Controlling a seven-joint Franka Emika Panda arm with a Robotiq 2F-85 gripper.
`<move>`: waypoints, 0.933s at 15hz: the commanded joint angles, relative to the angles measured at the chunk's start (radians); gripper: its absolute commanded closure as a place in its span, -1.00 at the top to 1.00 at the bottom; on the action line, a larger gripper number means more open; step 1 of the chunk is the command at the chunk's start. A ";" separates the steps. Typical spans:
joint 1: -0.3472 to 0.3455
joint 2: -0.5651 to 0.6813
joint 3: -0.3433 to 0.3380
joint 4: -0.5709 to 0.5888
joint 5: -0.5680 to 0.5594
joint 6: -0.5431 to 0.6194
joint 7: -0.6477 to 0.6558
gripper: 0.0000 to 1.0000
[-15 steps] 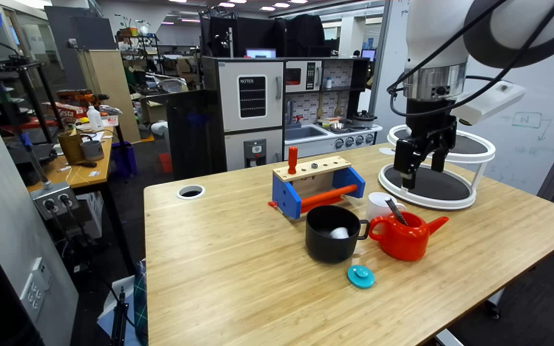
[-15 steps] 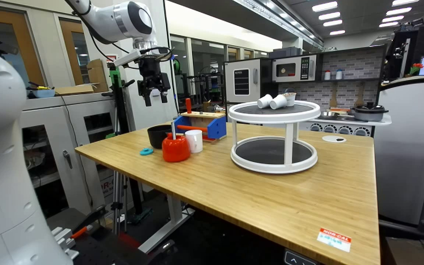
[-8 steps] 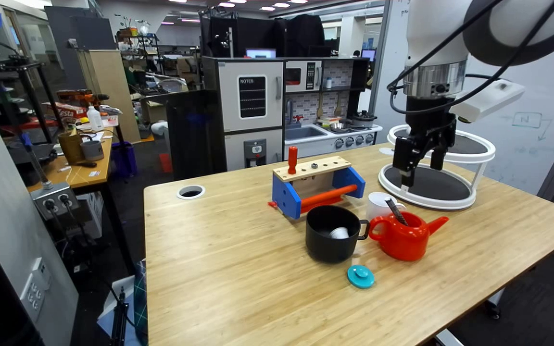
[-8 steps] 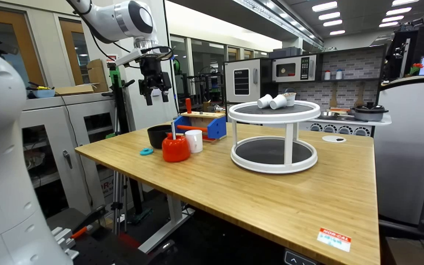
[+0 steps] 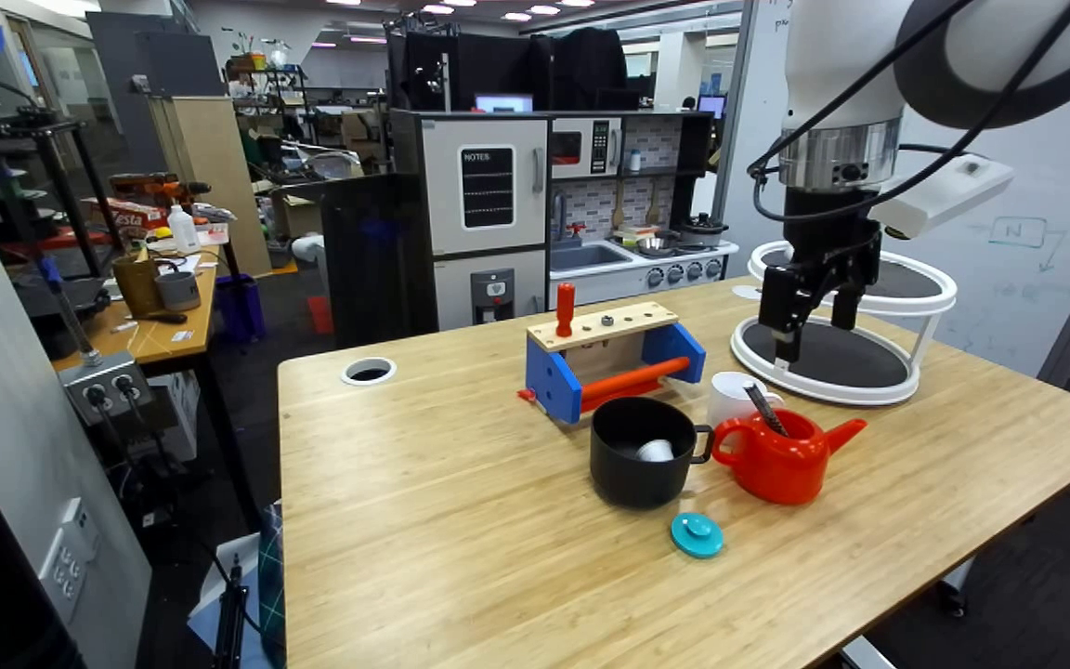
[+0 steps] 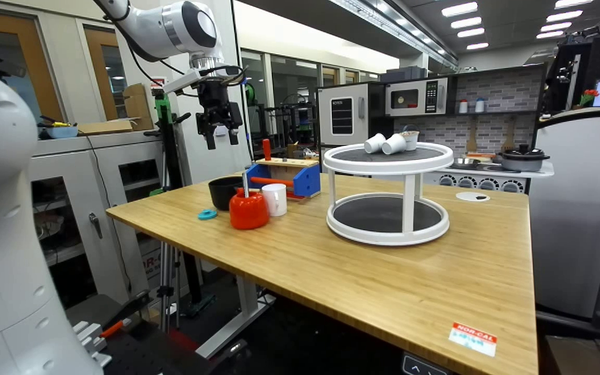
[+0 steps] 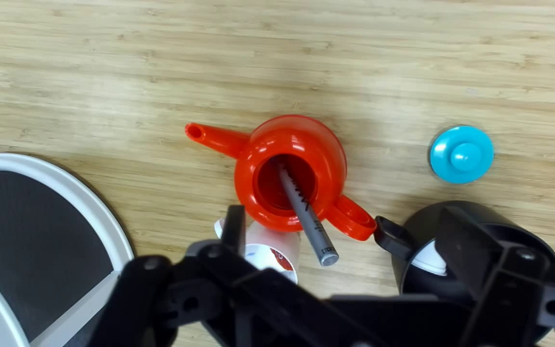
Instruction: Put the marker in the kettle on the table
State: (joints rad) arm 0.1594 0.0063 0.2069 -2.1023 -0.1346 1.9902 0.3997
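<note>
The red kettle [image 5: 781, 476] stands upright on the wood-grain table [image 5: 461, 567]; it also shows in an exterior view [image 6: 249, 212] and the wrist view [image 7: 330, 144]. The marker, which looks grey with black lettering, leans in the kettle's open top with its upper end sticking out; it shows in both exterior views [image 5: 763, 409] [image 6: 245, 185] and the wrist view [image 7: 306, 217]. Its lower end is hidden inside the kettle. My gripper [image 5: 815, 338] is open, fingers wide apart and empty, above the kettle and clear of the marker; it also shows in an exterior view [image 6: 222, 144] and the wrist view [image 7: 343, 217].
A black pot [image 5: 623, 469] with a white cup inside stands beside the kettle's handle. A turquoise lid [image 5: 698, 535] lies in front. A white mug [image 6: 275, 200] stands close to the kettle. A toy workbench [image 5: 605, 358] and a two-tier white stand [image 6: 388, 167] are on the table.
My gripper has stayed in place since a second ago. It was open throughout. The marker, kettle and other things have not moved.
</note>
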 commanded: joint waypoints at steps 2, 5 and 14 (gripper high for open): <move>0.010 0.000 -0.009 0.002 0.000 -0.003 0.000 1.00; 0.008 0.022 -0.012 0.024 -0.027 -0.019 0.066 1.00; 0.048 0.219 -0.033 0.210 -0.128 -0.076 0.131 1.00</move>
State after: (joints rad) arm 0.1748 0.1565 0.2008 -1.9800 -0.2163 1.9808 0.5023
